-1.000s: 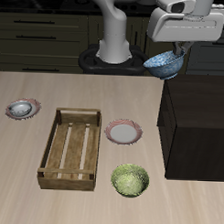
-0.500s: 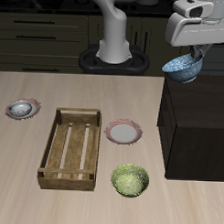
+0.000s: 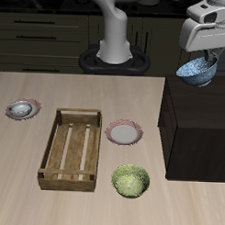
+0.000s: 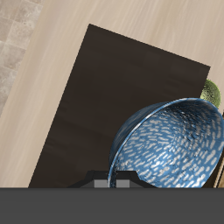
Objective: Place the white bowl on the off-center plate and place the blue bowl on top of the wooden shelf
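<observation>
My gripper (image 3: 210, 60) is shut on the rim of the blue bowl (image 3: 198, 71), which hangs tilted in the air above the back of the wooden shelf (image 3: 198, 127). In the wrist view the mottled blue bowl (image 4: 171, 144) fills the space just beyond my fingers (image 4: 107, 182), over the shelf's dark flat top (image 4: 105, 96). Far across the table, the white bowl (image 3: 23, 108) sits on a pink-rimmed plate (image 3: 10, 109), the off-center plate.
A second pink-rimmed plate (image 3: 124, 133) lies bare near the table's middle. A light slatted wooden crate (image 3: 72, 150) stands beside it. A yellow-green bowl (image 3: 130, 180) rests near the front edge, also glimpsed past the shelf's edge (image 4: 213, 89).
My gripper has carried the blue bowl sideways from beside the robot's base to above the wooden shelf, dropping slightly. Nothing on the table moved.
</observation>
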Controlling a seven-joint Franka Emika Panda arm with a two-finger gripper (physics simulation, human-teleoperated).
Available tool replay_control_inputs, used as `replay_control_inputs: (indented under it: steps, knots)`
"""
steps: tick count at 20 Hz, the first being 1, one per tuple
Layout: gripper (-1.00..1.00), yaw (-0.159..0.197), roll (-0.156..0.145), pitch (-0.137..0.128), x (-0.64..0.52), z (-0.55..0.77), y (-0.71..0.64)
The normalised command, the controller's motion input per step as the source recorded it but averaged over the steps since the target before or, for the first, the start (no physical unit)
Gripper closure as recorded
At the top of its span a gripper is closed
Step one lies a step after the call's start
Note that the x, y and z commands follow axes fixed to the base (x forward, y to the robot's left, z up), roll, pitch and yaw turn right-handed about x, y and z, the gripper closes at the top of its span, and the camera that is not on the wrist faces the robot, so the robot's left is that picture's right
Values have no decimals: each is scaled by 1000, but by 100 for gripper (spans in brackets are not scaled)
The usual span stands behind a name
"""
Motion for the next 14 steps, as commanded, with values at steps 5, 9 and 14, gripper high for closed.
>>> replay_control_inputs:
  steps: [5,9,14]
  knots:
    - [100,11,1,31,20,-224,70]
    - [100,35,-23,76,137,-554,-15]
    - [-100,67,-5,39,-80,-406,67]
